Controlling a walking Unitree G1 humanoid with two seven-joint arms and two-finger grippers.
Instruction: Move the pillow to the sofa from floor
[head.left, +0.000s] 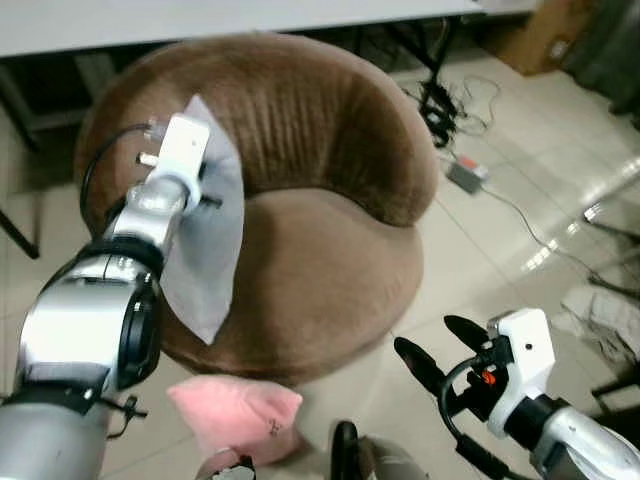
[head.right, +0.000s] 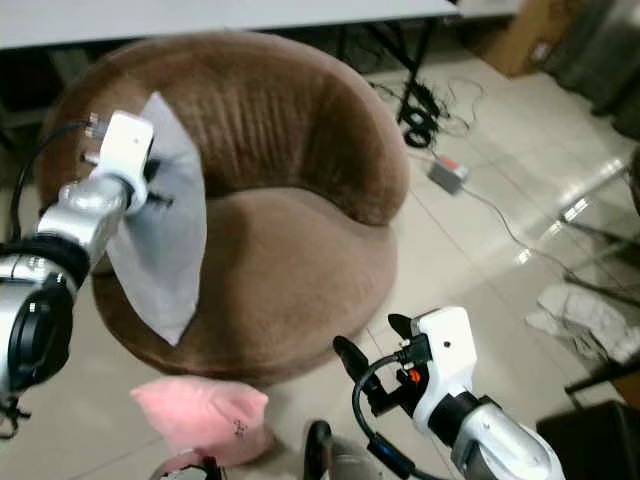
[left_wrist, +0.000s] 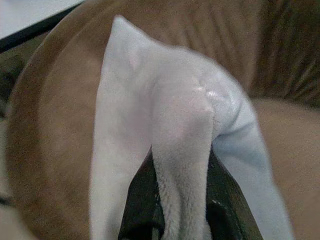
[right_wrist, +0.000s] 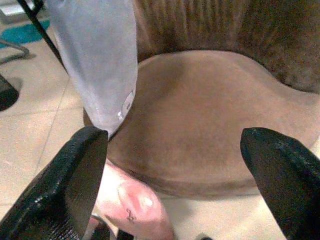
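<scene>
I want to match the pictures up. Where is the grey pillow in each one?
Left eye view: grey pillow hangs from the left gripper, over the sofa's left edge.
Right eye view: it hangs left of the seat.
Left wrist view: it is pinched between the jaws.
Right wrist view: it dangles at the sofa's edge.
Shared landmark: brown sofa.
</scene>
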